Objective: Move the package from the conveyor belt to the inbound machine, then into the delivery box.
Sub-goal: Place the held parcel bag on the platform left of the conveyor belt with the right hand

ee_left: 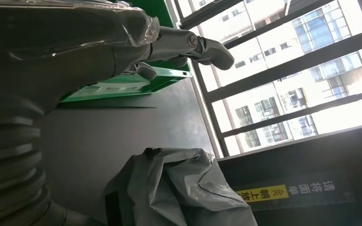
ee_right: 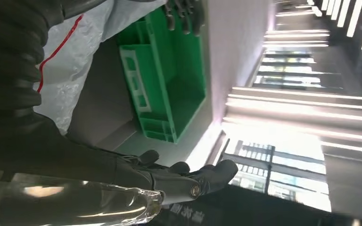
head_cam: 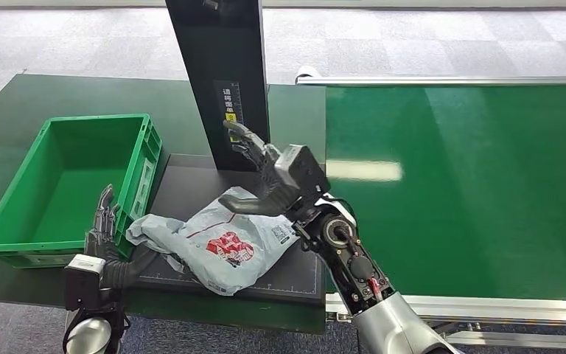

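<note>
Grey carpet tiles (head_cam: 413, 37) cover the floor beyond the dark green table (head_cam: 15, 103). Large windows (ee_left: 287, 80) with dark frames face pale buildings (ee_left: 320, 28) outside. Ceiling light strips (ee_right: 311, 37) glow.

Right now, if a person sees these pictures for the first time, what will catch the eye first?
Probably the grey package with red print, lying crumpled on the dark platform of the inbound machine in the middle. The right robot hand hovers just above it with fingers spread, holding nothing. To the left stands the bright green delivery box, and the left robot hand is raised beside its near corner.
</note>
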